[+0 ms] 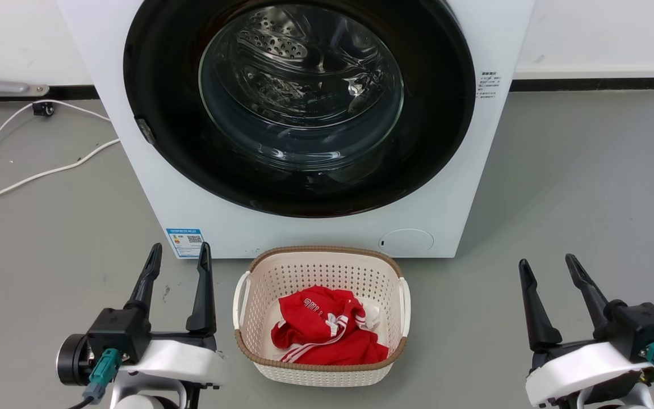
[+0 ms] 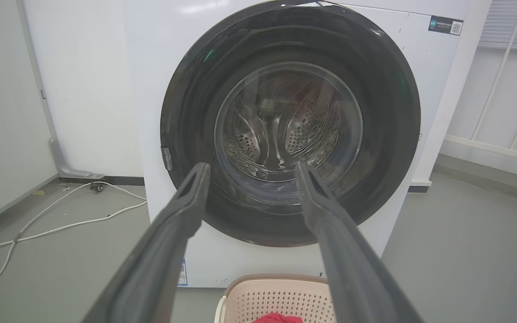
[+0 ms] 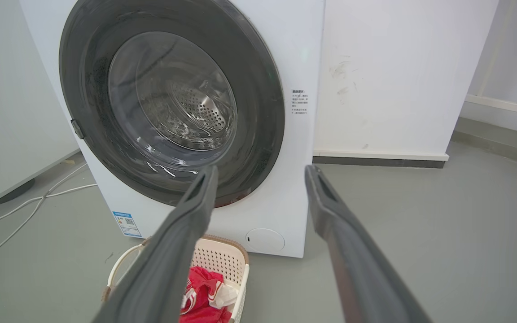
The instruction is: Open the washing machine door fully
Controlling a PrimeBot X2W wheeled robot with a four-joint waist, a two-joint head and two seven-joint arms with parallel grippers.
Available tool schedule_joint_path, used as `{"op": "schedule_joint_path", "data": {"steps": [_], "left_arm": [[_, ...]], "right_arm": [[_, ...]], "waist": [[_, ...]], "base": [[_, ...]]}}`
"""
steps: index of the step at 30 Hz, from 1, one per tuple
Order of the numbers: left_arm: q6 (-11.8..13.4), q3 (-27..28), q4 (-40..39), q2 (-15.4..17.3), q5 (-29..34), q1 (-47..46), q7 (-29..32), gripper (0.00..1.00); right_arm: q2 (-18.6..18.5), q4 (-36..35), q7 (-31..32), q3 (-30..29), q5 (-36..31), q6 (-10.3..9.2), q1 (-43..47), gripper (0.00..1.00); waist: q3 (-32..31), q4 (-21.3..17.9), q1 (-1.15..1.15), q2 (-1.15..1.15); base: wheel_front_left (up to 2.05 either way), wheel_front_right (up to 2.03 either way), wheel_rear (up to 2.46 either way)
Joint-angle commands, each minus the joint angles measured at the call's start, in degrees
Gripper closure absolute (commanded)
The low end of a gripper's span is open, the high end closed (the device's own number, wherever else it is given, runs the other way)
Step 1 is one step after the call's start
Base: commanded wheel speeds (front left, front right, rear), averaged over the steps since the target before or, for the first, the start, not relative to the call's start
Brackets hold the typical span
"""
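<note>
**Desk:** How far along is the job?

**Photographer:** At the very start, by the look of it. The door (image 1: 162, 85) sits shut, its black ring flush against the front of the machine (image 1: 179, 210). The glass bowl bulges at its centre, with the steel drum visible behind.

**Desk:** And the pincers?

**Photographer:** Both are spread wide and hold nothing. The left pincer (image 1: 180, 250) hovers low on the robot's left and the right pincer (image 1: 547, 260) low on its right. Their fingers point toward the machine, and each is well apart from it. Neither touches the door.

**Desk:** Anything to pull on?

**Photographer:** A small grey tab (image 1: 145, 129) on the door's rim, on the robot's left side. It looks like the catch. That would put the hinge on the right, though no hinge can be seen.

**Desk:** So what is left?

**Photographer:** All of it, I judge: reach the tab, free the door, and swing it round until it stands wide open.

**Desk:** Anything in the way?

**Photographer:** A cream basket (image 1: 327, 250) holding a red garment (image 1: 321, 329) stands on the floor (image 1: 577, 170) just in front of the machine, below the door. It sits lower than the rim, so the swing probably clears it. An arm reaching in may have to mind it.
</note>
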Motion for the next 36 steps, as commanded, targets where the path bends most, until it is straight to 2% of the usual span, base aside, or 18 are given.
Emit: {"op": "schedule_joint_path", "data": {"steps": [1,21,34,35,36], "left_arm": [[0.3,-0.1,-0.5,0.2,1.2,0.4,-0.5,0.00],[1.0,-0.1,0.1,-0.4,8.2,1.2,-2.5,0.00],[0.5,0.3,0.9,-0.8,7.5,0.9,-2.4,0.00],[0.5,0.3,1.0,-0.9,7.5,0.9,-2.4,0.00],[0.4,0.4,1.0,-0.9,7.5,0.9,-2.4,0.00]], "right_arm": [[0.2,-0.5,-0.2,0.0,-1.0,-0.02,0.4,0.00],[0.3,0.2,-1.1,0.6,-5.2,-0.02,0.6,0.00],[0.3,1.1,-1.2,0.3,-3.3,-0.02,0.3,0.00],[0.3,1.2,-1.1,0.3,-3.1,-0.02,0.3,0.50],[0.3,1.2,-1.0,0.3,-2.9,-0.02,0.3,0.78]], "waist": [[0.0,0.0,0.00,0.00],[-0.1,-0.3,0.00,0.00],[-0.1,-0.2,0.00,0.00],[-0.1,-0.1,0.00,0.00],[-0.1,-0.1,0.00,0.00]], "base": [[0.00,0.00,0.00],[0.00,0.00,0.00],[0.00,0.00,0.00],[0.00,0.00,0.00],[0.00,0.00,0.00]]}}
